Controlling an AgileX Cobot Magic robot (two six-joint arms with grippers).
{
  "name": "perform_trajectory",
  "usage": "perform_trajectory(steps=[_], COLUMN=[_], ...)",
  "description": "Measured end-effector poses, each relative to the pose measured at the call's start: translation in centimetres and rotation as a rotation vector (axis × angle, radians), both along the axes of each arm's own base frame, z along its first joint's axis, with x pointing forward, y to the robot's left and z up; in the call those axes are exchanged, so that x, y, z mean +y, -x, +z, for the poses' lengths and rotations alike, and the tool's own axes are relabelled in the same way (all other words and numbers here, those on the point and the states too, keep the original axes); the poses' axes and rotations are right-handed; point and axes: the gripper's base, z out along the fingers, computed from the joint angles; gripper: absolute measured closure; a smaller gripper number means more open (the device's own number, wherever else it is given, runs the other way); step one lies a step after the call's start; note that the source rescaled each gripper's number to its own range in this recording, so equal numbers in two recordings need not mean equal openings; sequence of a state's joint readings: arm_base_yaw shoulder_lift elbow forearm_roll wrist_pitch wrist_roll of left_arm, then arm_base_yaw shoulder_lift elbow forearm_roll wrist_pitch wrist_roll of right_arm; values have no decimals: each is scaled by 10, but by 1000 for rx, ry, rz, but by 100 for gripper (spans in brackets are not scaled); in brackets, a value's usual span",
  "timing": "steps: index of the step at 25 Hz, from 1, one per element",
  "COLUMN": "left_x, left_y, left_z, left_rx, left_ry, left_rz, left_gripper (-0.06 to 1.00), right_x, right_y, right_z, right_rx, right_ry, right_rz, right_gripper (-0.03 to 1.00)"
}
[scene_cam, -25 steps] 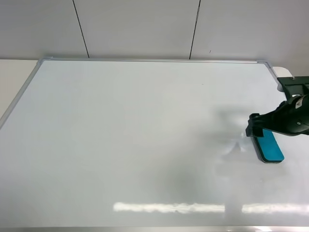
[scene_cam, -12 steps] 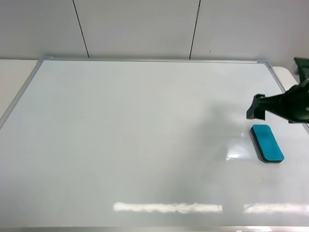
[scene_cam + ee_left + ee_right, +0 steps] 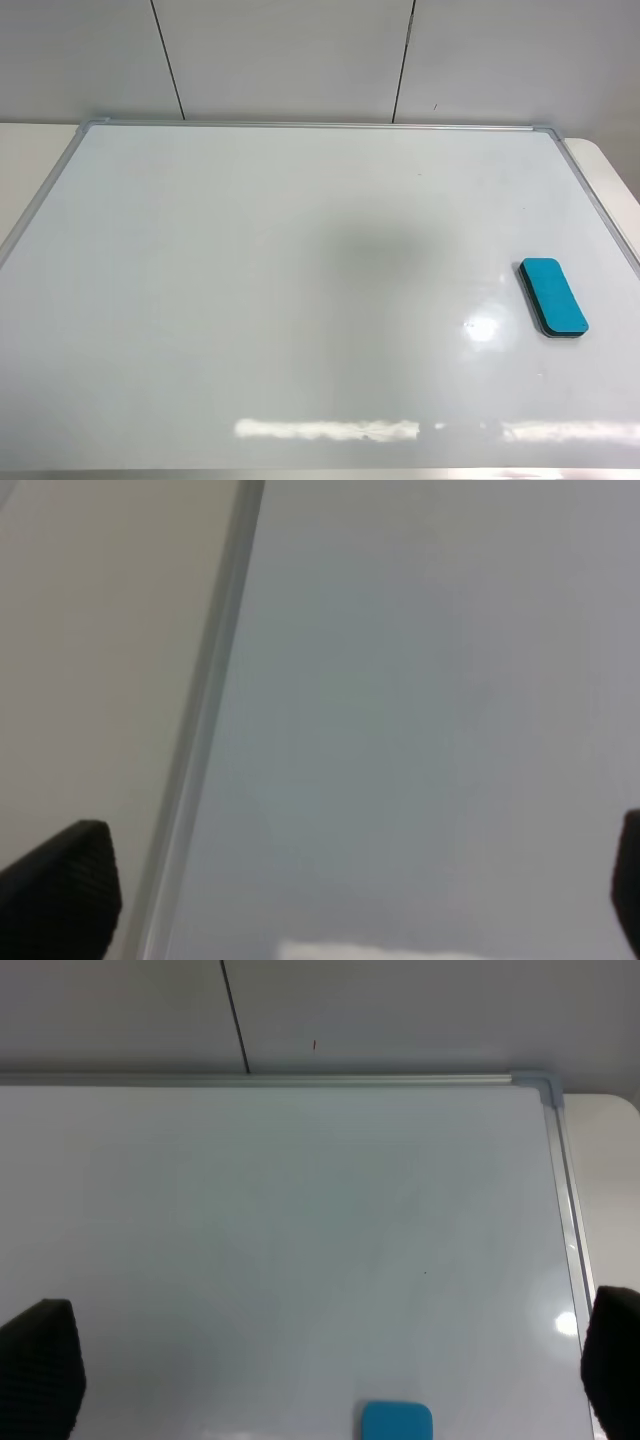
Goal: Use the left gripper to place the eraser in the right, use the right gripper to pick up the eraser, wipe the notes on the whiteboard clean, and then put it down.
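Below the right hand (image 3: 320, 1380), between its wide-apart fingertips, the eraser (image 3: 553, 296) lies free on the whiteboard (image 3: 300, 300); the left hand (image 3: 330, 890) gapes too.

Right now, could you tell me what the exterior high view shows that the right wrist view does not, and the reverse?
Only the exterior high view shows the whole small teal-blue rounded eraser block lying flat near the board's right edge, plus the board's far left corner and left frame. Only the right wrist view shows the black tips of the right gripper, standing wide apart with nothing between them. Both show the large glossy white whiteboard with its silver frame, wiped clean of marker notes, and the panelled grey wall behind it.
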State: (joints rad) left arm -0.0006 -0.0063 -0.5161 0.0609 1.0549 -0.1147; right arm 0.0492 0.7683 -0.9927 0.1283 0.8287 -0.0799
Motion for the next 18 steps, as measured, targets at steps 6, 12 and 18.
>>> perform_trajectory(steps=[6, 12, 18], left_x=[0, 0, 0], left_y=[0, 0, 0], left_z=[0, 0, 0], left_rx=[0, 0, 0], left_ry=[-1, -1, -1], left_rz=[1, 1, 1], left_gripper=[-6, -6, -6], right_x=[-8, -12, -12], right_y=[93, 138, 147], right_z=[-10, -76, -117], right_rx=[-29, -20, -21], right_ry=[71, 91, 78], right_rz=[11, -15, -20], right_gripper=[-3, -3, -3])
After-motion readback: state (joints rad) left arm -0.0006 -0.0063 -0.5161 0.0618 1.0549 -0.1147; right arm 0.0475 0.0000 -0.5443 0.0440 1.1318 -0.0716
